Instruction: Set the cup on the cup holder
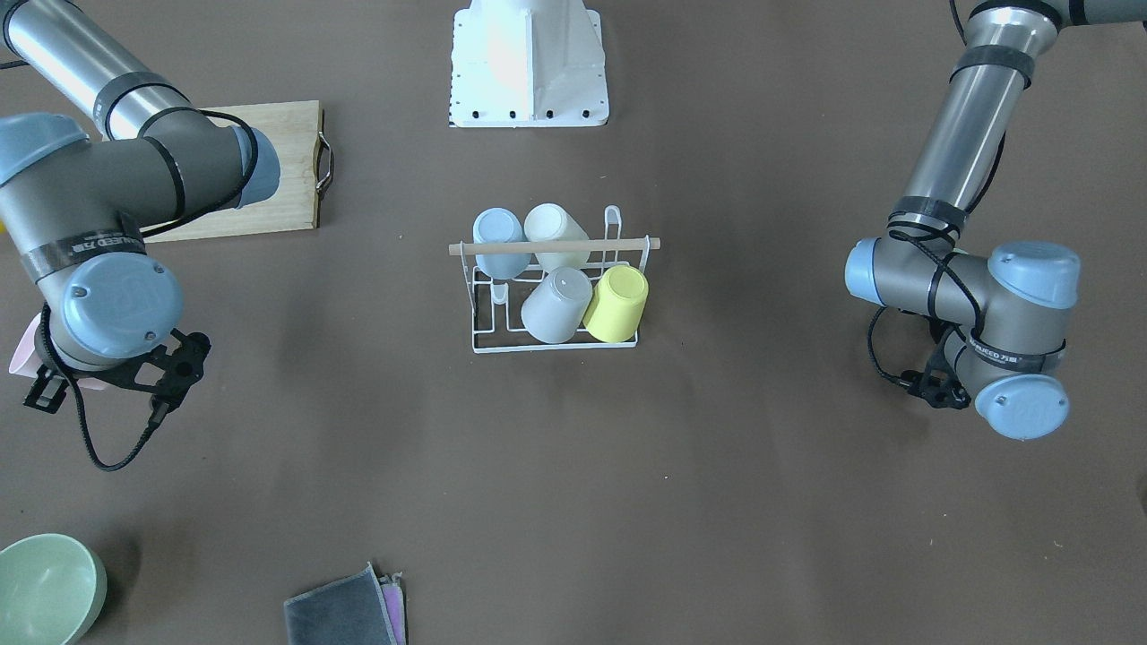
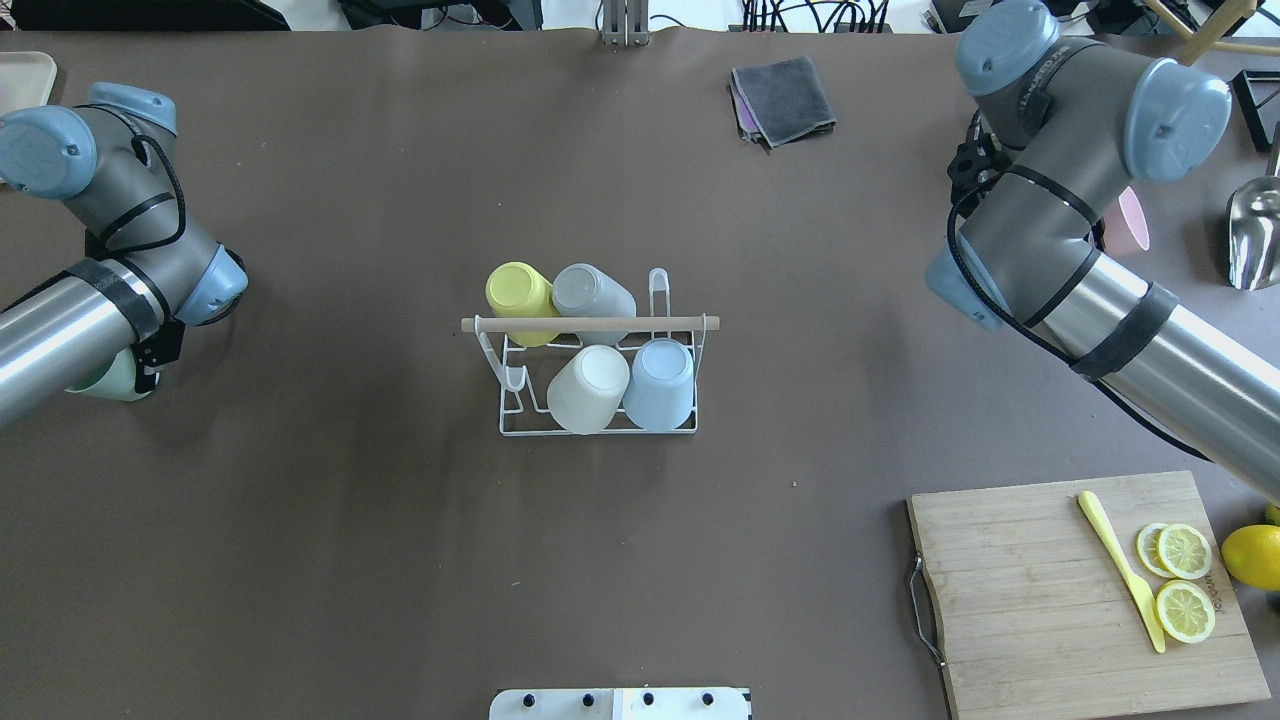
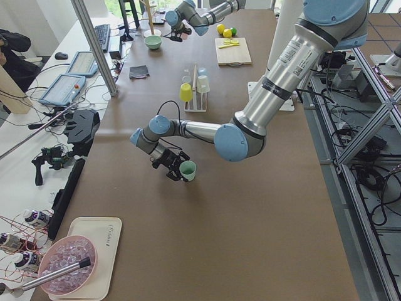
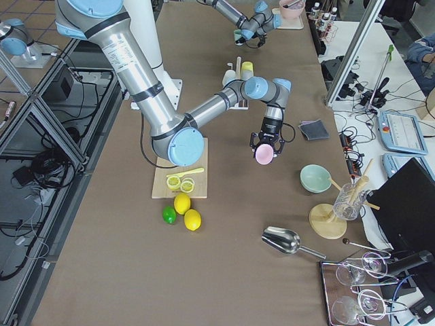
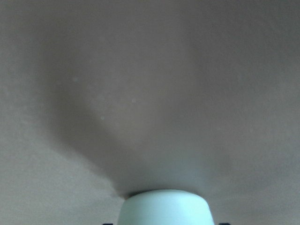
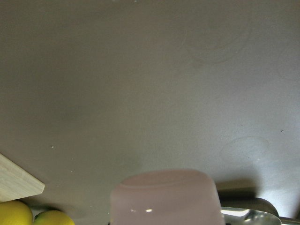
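Brown table [image 2: 350, 550] bears cup holder [image 2: 600, 323], cutting board [image 2: 1030, 590], cloth [image 2: 785, 97].

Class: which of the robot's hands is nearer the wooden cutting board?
Right. The right hand, gripping the pink cup, is on the same side of the cup holder as the cutting board; the left hand, gripping the green cup, is on the opposite side.

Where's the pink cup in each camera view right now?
Front-facing: pink cup at the left edge, mostly hidden.
Overhead: upper right.
Exterior left: too small to tell.
Exterior right: centre.
Left wrist: not in it.
Right wrist: bottom centre.
Landmark: cup holder, mid-table.
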Motion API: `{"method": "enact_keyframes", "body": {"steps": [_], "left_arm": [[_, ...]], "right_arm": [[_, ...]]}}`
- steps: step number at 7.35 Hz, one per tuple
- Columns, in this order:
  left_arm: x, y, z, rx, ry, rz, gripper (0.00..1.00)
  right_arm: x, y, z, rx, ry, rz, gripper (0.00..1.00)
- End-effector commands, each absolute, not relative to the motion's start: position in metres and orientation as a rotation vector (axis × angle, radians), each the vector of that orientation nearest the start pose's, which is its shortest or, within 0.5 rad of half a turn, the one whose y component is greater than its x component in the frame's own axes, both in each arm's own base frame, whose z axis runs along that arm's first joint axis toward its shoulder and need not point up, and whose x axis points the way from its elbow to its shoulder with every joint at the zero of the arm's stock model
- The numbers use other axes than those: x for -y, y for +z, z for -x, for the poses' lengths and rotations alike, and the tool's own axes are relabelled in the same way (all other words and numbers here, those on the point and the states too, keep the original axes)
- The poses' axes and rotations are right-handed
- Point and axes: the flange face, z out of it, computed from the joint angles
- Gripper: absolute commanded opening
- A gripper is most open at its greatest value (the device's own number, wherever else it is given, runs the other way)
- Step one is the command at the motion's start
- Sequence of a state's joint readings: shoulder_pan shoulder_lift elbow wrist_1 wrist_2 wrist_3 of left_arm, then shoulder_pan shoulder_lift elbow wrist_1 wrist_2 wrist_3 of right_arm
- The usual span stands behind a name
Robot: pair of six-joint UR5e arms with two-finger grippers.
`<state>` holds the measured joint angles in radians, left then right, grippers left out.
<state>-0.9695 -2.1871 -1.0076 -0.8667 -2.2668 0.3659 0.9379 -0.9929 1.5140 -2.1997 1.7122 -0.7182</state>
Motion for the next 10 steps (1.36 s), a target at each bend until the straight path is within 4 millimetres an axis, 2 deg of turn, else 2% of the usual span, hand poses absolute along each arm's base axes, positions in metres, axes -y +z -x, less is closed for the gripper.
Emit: {"method": "enact_keyframes", "body": {"steps": [1, 2, 3, 5, 6, 8, 9, 10], "left_arm": [[0.589, 0.599, -0.316, -0.598, 0.662, 0.731, 0.00], [0.588, 0.588, -0.309, -0.608, 0.676, 0.729, 0.00], [0.591, 0.579, -0.296, -0.626, 0.712, 0.725, 0.00], [0.598, 0.538, -0.269, -0.593, 0.723, 0.674, 0.00], [0.606, 0.524, -0.250, -0.605, 0.703, 0.634, 0.00], [0.622, 0.508, -0.210, -0.621, 0.631, 0.578, 0.00], [0.619, 0.487, -0.201, -0.613, 0.601, 0.529, 0.00], [0.607, 0.473, -0.194, -0.603, 0.567, 0.492, 0.00]], "right_arm": [[0.617, 0.444, 0.267, 0.217, -1.348, 0.027, 0.00], [0.616, 0.444, 0.266, 0.312, -1.341, -0.018, 0.00], [0.625, 0.429, 0.252, 0.370, -1.323, -0.075, 0.00], [0.619, 0.391, 0.261, 0.484, -1.401, -0.225, 0.00], [0.620, 0.382, 0.264, 0.558, -1.472, -0.341, 0.00], [0.621, 0.380, 0.276, 0.570, -1.526, -0.512, 0.00], [0.620, 0.373, 0.274, 0.594, -1.526, -0.547, 0.00], [0.622, 0.366, 0.277, 0.592, -1.523, -0.589, 0.00]]}}
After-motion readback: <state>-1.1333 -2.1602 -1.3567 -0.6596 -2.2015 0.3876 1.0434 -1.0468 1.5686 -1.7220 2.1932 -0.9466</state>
